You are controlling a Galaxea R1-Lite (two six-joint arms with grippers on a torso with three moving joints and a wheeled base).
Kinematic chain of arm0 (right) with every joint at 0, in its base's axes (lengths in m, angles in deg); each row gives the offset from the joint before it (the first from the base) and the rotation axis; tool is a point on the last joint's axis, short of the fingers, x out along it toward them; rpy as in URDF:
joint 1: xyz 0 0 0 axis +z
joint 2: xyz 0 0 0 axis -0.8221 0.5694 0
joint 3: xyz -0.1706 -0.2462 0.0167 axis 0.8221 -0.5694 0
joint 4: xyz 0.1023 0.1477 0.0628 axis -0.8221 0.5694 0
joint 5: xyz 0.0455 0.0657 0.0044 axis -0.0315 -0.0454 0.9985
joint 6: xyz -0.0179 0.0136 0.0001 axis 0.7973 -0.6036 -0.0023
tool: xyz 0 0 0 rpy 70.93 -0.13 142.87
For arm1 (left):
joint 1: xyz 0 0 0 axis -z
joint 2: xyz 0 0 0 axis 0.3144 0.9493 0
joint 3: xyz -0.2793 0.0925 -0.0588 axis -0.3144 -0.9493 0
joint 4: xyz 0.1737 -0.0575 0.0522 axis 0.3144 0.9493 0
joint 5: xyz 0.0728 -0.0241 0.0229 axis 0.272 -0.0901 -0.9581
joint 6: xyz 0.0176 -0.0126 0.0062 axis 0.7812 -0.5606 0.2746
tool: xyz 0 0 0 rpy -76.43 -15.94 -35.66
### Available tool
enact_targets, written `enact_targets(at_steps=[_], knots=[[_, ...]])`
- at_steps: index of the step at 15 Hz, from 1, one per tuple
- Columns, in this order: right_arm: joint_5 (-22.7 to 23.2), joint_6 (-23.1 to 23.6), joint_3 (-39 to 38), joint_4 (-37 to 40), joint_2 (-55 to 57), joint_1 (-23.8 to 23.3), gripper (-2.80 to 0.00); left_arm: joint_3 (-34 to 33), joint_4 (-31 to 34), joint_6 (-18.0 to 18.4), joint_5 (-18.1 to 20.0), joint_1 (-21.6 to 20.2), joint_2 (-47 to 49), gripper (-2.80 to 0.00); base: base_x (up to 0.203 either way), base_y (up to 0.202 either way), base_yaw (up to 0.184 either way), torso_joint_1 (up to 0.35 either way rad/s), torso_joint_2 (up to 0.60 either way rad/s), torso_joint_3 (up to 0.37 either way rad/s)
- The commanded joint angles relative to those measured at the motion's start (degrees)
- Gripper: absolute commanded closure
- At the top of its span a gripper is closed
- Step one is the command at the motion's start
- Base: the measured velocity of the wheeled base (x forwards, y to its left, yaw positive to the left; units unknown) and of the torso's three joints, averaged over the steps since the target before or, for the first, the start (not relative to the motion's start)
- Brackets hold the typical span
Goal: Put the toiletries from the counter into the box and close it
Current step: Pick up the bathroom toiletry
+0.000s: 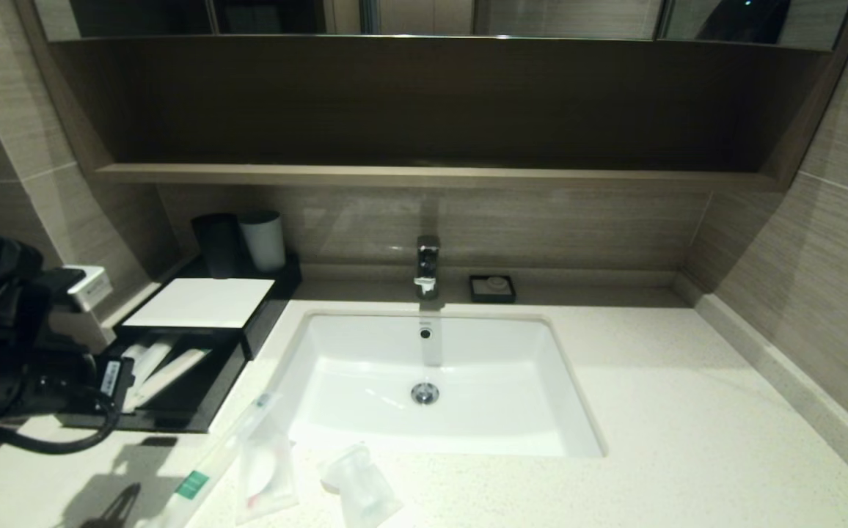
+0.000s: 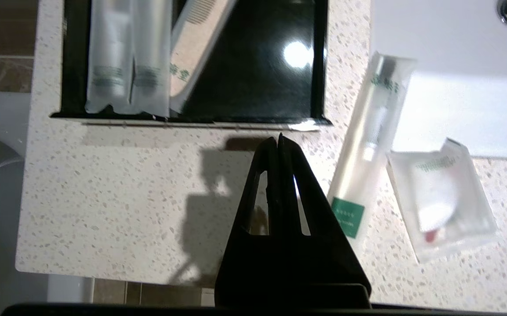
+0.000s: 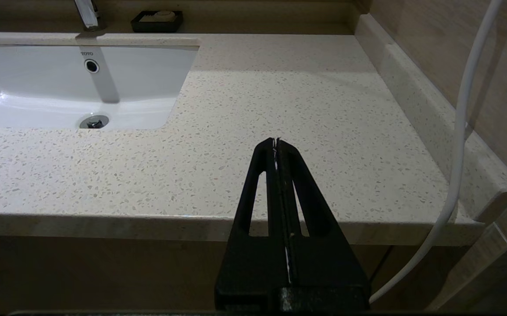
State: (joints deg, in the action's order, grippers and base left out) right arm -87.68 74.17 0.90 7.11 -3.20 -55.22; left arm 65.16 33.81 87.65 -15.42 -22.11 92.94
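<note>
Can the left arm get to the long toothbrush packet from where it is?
Probably yes. The left gripper hangs shut over bare counter, and the toothbrush packet lies right beside it with nothing between them. It would have to open first.

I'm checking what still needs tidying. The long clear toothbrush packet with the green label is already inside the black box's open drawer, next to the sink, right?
Not quite. The long clear toothbrush packet with the green label still lies on the pale speckled stone counter, outside the black box's open drawer, beside the white sink. The left wrist view shows it.
</note>
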Motion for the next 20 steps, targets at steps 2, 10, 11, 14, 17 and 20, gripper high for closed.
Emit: enact_targets(at_steps=[2, 10, 11, 14, 17, 20], knots=[[0.0, 0.0, -0.1, 0.0, 0.0, 0.0, 0.0, -3.0, 0.4, 0.3, 0.0, 3.1, -2.1, 0.0, 0.0, 0.0, 0.0, 0.0, 0.0, 0.0], [0.0, 0.0, -0.1, 0.0, 0.0, 0.0, 0.0, -5.6, 4.0, 9.9, 6.8, 3.2, -0.7, 0.0, 0.0, 0.0, 0.0, 0.0, 0.0, 0.0], [0.0, 0.0, -0.1, 0.0, 0.0, 0.0, 0.0, -5.9, 4.0, 10.7, 6.9, 3.2, 0.0, 0.0, 0.0, 0.0, 0.0, 0.0, 0.0, 0.0], [0.0, 0.0, -0.1, 0.0, 0.0, 0.0, 0.0, -6.8, 4.0, 12.9, 7.0, 3.2, 2.1, 0.0, 0.0, 0.0, 0.0, 0.0, 0.0, 0.0], [0.0, 0.0, -0.1, 0.0, 0.0, 0.0, 0.0, -7.4, 6.0, 14.7, 7.4, 3.2, 2.0, 0.0, 0.0, 0.0, 0.0, 0.0, 0.0, 0.0], [0.0, -0.1, -0.1, 0.0, 0.0, 0.0, 0.0, -6.1, 10.3, 15.3, 7.3, 3.2, 1.6, -2.8, 0.0, 0.0, 0.0, 0.0, 0.0, 0.0]])
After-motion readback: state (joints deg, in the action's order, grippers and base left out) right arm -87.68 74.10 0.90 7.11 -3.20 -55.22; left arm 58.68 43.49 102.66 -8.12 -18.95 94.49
